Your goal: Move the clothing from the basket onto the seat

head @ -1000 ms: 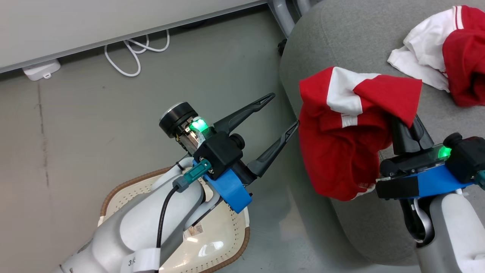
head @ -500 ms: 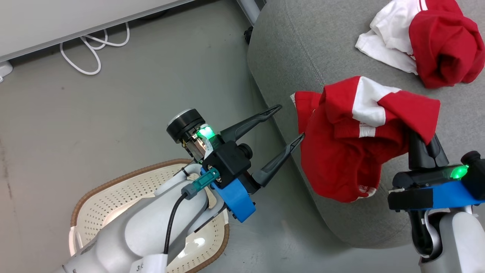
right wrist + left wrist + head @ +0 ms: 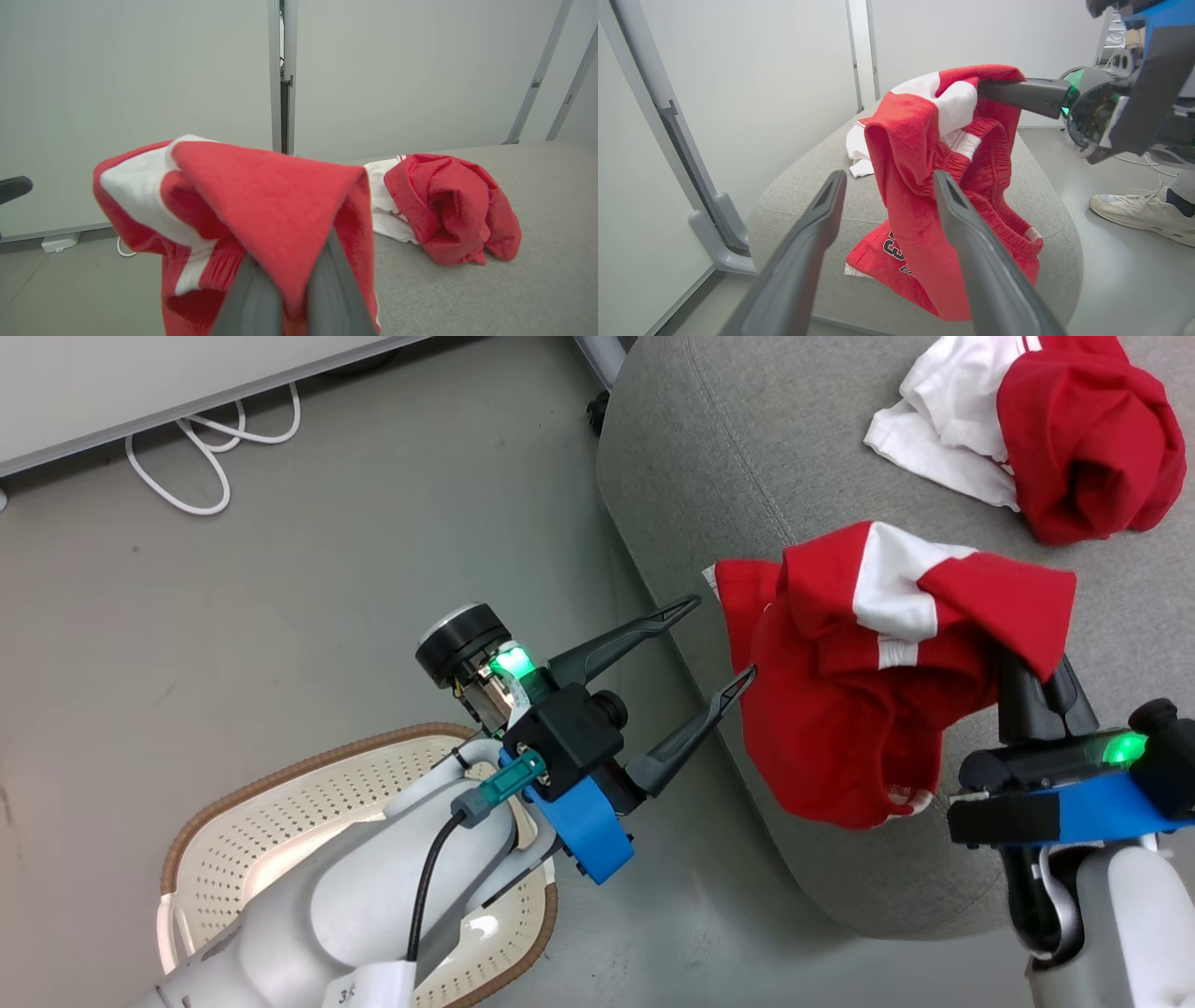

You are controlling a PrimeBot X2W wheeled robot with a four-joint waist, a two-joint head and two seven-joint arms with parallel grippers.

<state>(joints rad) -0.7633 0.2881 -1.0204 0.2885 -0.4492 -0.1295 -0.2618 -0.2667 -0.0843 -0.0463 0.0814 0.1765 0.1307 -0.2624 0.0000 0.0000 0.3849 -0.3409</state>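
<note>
A red garment with white panels point(image 3: 868, 709) hangs from my right gripper point(image 3: 1034, 683), which is shut on a fold of it; the fabric drapes over the fingertips. It dangles above the near left edge of the grey seat point(image 3: 747, 448). The right wrist view shows the same garment point(image 3: 261, 196) pinched between my right gripper's point(image 3: 294, 284) fingers. A second red-and-white garment point(image 3: 1064, 429) lies bunched on the seat farther back. My left gripper point(image 3: 724, 637) stands open just left of the hanging garment, holding nothing. The basket point(image 3: 280, 770) sits on the floor under my left arm.
A white cable point(image 3: 187, 476) loops on the floor below a pale partition panel point(image 3: 140, 373). The partition's grey foot point(image 3: 714, 224) stands beside the seat. A person's shoe point(image 3: 1139, 212) rests on the floor beyond the seat. A white power block point(image 3: 58, 242) lies by the wall.
The head view has shifted. My right gripper has carried the garment a little farther over the seat's edge. The left gripper has stayed open beside it.
</note>
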